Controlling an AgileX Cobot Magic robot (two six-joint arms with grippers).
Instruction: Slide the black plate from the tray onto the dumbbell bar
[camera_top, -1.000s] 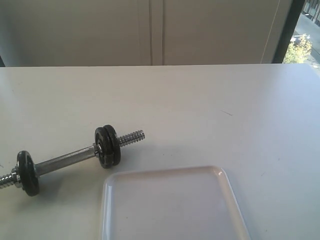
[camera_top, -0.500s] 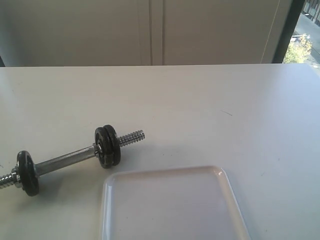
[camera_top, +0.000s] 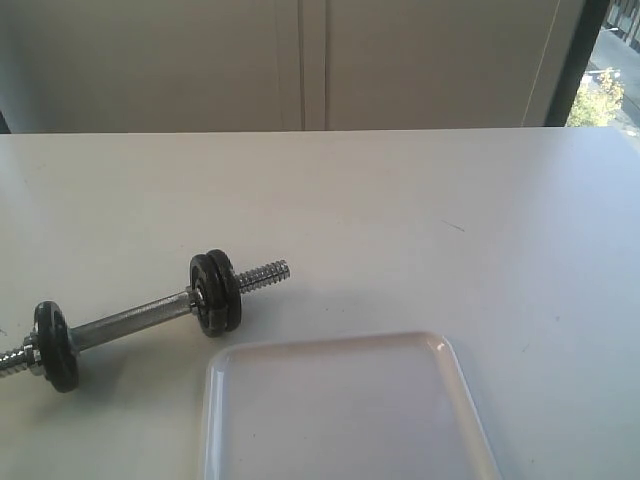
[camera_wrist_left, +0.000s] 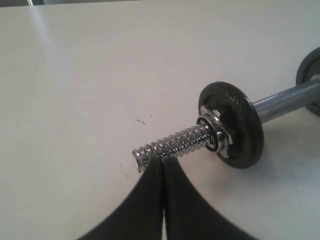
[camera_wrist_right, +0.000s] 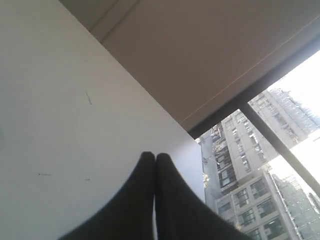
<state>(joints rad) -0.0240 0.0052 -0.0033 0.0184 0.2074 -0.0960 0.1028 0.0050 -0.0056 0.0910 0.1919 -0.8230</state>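
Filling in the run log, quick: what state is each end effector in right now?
Left end effector: closed, holding nothing, tips well above the table.
Right end effector: closed, holding nothing.

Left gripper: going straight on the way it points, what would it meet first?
Can't say for sure; the chrome screw-threaded end of the dumbbell bar shows just beyond the tips of the shut black left gripper in the wrist view, but the gripper's height above the bar is unclear, so whether it would meet the bar or pass over it can't be told.
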